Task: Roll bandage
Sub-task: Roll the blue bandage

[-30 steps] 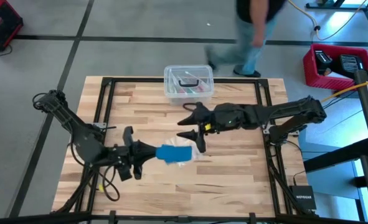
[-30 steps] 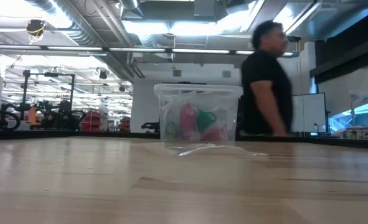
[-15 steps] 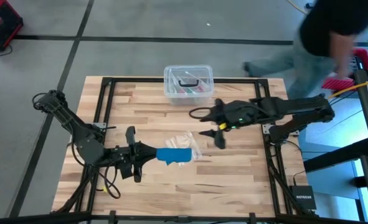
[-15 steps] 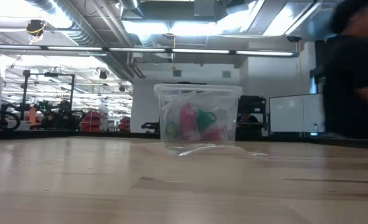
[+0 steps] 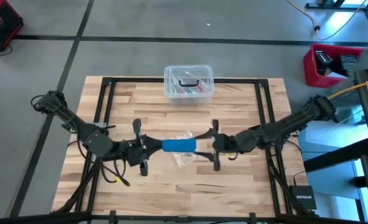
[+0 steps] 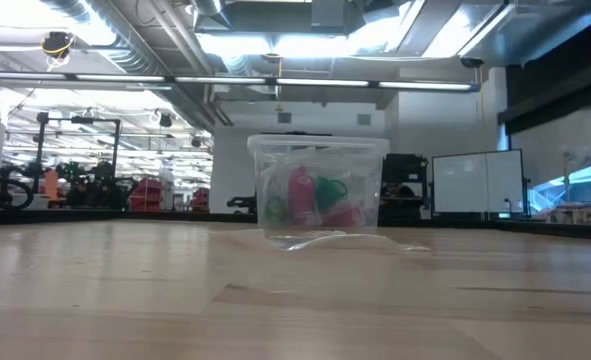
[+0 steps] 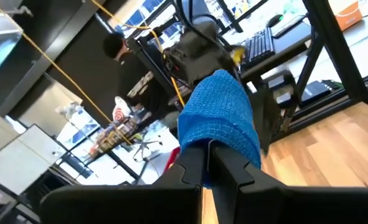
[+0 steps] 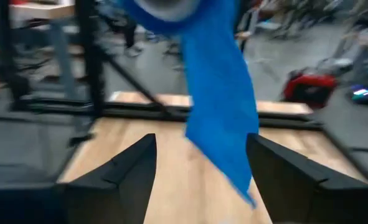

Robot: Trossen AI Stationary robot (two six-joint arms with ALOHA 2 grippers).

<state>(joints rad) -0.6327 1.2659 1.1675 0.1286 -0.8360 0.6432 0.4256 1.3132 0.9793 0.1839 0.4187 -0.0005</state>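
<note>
The bandage (image 5: 179,145) is a bright blue roll held above the table's middle, with my left gripper (image 5: 160,145) shut on its left end. In the left wrist view the roll (image 7: 218,115) sticks out past the shut fingers. My right gripper (image 5: 199,145) faces it from the right and is open. Its two fingers stand on either side of the roll's free end without touching. In the right wrist view a loose blue tail (image 8: 224,118) hangs down between those open fingers. Neither gripper shows in the low view. My left gripper pinches the roll's left end (image 7: 216,144) between its two fingers (image 7: 193,167). They come in level from the table's left and lie along the roll. The roll is lifted clear of the table and lies about level, with a loose tail hanging from its far end.
A small clear plastic bag (image 5: 185,159) lies on the wood just under the roll. A clear lidded box (image 5: 188,84) with coloured items stands at the far middle edge, also seen as the box (image 6: 318,190) in the low view. A red crate (image 5: 333,65) sits on the floor at the far right.
My right gripper has swung from the table's far middle toward the near edge and down, rolling its wrist, and now faces the roll's free end. My left gripper has shifted slightly toward the far edge and rolled, turning the bandage with it. A person behind the table has walked out of the low view.
</note>
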